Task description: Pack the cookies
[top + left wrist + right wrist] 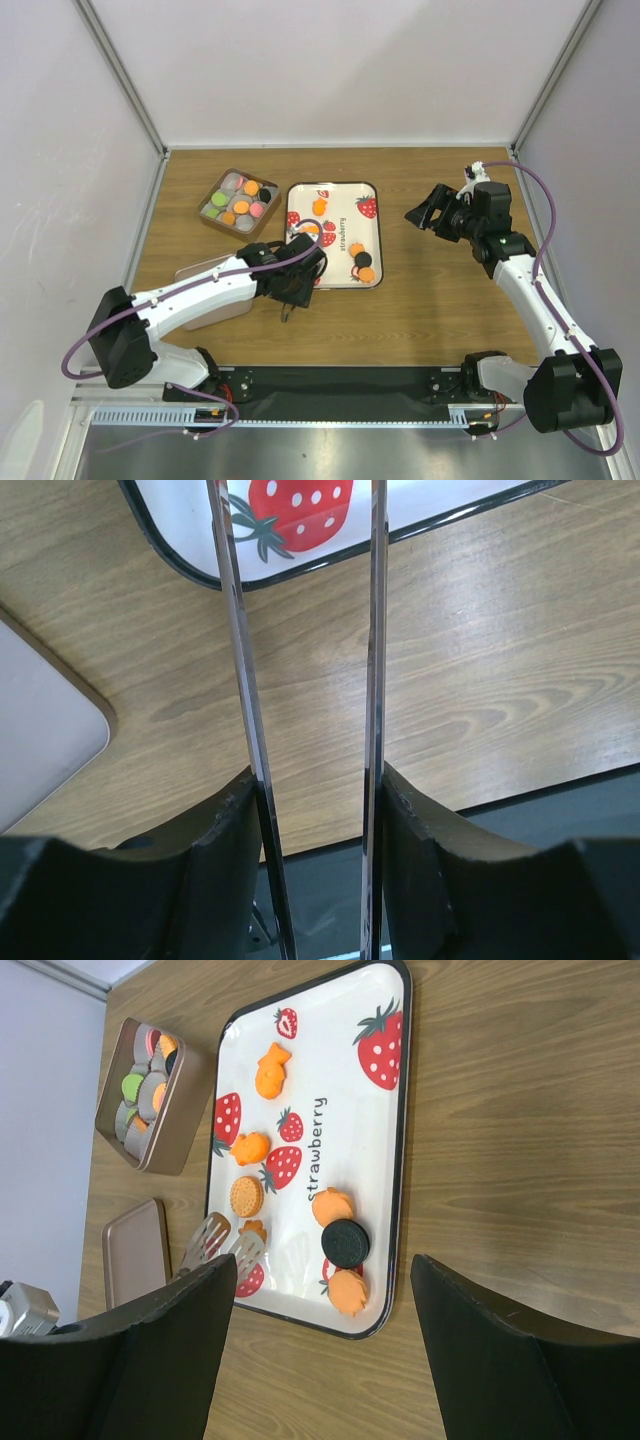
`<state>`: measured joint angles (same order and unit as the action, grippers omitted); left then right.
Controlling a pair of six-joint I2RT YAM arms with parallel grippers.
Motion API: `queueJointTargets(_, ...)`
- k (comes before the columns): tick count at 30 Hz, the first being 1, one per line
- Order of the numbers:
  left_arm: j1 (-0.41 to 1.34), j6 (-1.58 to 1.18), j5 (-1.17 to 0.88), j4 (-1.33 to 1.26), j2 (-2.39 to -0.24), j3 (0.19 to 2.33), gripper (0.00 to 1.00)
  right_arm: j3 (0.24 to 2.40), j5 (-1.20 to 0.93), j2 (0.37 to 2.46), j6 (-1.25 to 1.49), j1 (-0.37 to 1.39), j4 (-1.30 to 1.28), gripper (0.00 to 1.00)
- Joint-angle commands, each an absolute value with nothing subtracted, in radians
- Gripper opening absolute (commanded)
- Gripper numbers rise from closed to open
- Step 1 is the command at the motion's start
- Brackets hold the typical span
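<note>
- At the far left of the worktop (430,300), a brown tin (178,1110) holds green, orange, pink and black cookies (240,200).
- The left pincer (318,780) is clamped on metal tongs (212,1240), whose tips sit over the tray's near-left corner.
- On the tray (325,1090), more cookies lie loose, the nearest just beside the tong tips.
- The right pincer (323,1258) hangs wide apart, gripping nothing, well right of the tray.

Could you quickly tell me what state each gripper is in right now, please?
Left gripper: closed on the metal tongs.
Right gripper: open, holding nothing.
</note>
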<state>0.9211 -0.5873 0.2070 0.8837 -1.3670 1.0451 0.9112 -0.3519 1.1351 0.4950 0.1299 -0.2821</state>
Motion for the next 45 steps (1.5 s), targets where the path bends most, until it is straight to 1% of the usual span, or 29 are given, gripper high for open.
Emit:
queueJointTargets(1, 0.93, -0.606, 0.209, 0.842, -1.374, 1.042, 0.5, 0.928, -0.342, 1.131, 0.479, 0.137, -0.273, 0.77)
queueJointTargets(15, 0.93, -0.612, 0.196, 0.815, -1.374, 0.992, 0.5, 0.93, -0.341, 1.134, 0.477, 0.14, -0.27, 0.77)
queueJointTargets(23, 0.93, -0.609, 0.192, 0.811, -1.381, 0.994, 0.47, 0.93, -0.337, 1.134, 0.474, 0.14, -0.273, 0.77)
queueJointTargets(33, 0.93, -0.6, 0.206, 0.854, -1.35, 1.023, 0.38, 0.93, -0.337, 1.132, 0.474, 0.14, -0.275, 0.77)
queueJointTargets(38, 0.93, -0.591, 0.206, 0.887, -1.322, 1.068, 0.37, 0.93, -0.336, 1.132, 0.474, 0.14, -0.273, 0.77)
queueJointTargets(45, 0.931, -0.588, 0.206, 0.914, -1.282, 1.112, 0.37, 0.928, -0.334, 1.134, 0.474, 0.14, -0.273, 0.77)
